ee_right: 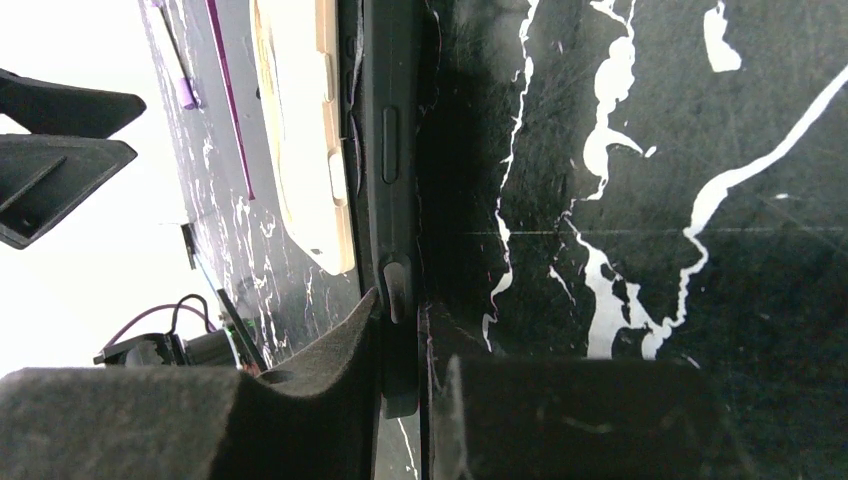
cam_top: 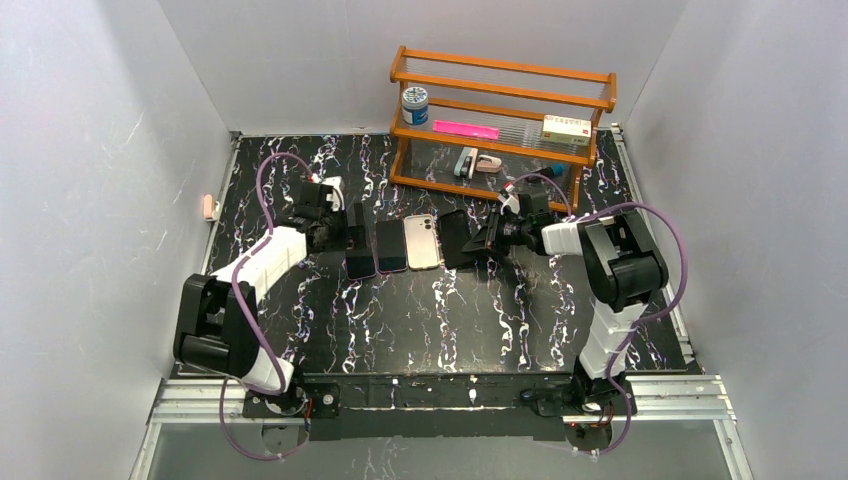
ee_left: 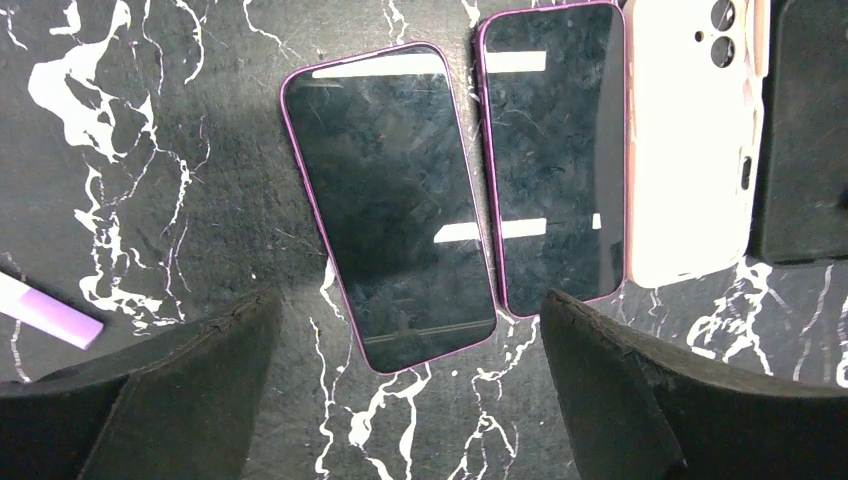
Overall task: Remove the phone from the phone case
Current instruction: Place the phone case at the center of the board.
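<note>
Two phones with purple rims lie face up side by side, one (ee_left: pixel 390 205) (cam_top: pixel 360 255) to the left of the other (ee_left: pixel 553 150) (cam_top: pixel 390 247). Beside them a cream phone (ee_left: pixel 690 150) (cam_top: pixel 421 242) lies back up. Right of it is a black phone case (cam_top: pixel 460 238) (ee_right: pixel 398 150). My right gripper (cam_top: pixel 494 237) (ee_right: pixel 405 350) is shut on the black case's edge, which stands tilted off the table. I cannot tell whether a phone is inside. My left gripper (cam_top: pixel 340 232) (ee_left: pixel 410 400) is open and empty, just above the near end of the left purple phone.
A wooden shelf rack (cam_top: pixel 500 120) stands at the back, holding a blue jar (cam_top: pixel 414 103), a pink strip (cam_top: pixel 465 130) and a small box (cam_top: pixel 567 127). A lilac stick (ee_left: pixel 50 312) lies on the black marble table (cam_top: pixel 420 320) left of the phones. White walls enclose the sides.
</note>
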Robot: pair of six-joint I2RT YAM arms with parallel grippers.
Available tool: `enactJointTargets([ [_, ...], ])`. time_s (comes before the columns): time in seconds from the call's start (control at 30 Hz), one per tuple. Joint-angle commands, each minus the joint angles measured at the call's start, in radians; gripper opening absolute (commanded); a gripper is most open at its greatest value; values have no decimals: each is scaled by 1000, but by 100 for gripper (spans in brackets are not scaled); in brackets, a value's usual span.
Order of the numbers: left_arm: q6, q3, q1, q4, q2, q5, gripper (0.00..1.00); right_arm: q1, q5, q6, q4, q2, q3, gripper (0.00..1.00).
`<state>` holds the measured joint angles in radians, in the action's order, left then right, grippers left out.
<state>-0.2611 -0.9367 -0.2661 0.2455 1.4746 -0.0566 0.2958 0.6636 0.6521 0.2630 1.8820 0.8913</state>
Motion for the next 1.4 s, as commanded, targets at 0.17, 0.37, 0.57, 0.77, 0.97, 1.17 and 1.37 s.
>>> enactJointTargets([
  [0.17, -105, 13, 50, -12, 3, -97, 98, 24, 61, 41, 54, 52, 60, 5],
  [0.37, -105, 9, 53, -7, 16, -88, 98, 36, 41, 57, 74, 63, 66, 11],
  [0.57, -118, 5, 57, 10, 46, -67, 98, 40, -5, 23, 32, 67, 81, 41],
  [0.77, -140, -7, 62, 3, 89, -83, 98, 42, -111, -65, -75, 23, 69, 73],
  [0.97, -157, -34, 62, 2, 150, -102, 98, 47, -196, -112, -135, -6, 52, 88],
  [1.17, -173, -75, 62, 6, 212, -133, 98, 63, -266, -145, -179, -19, 60, 99],
  [1.37, -192, -104, 62, -1, 266, -181, 98, 72, -265, -149, -180, -33, 67, 99],
])
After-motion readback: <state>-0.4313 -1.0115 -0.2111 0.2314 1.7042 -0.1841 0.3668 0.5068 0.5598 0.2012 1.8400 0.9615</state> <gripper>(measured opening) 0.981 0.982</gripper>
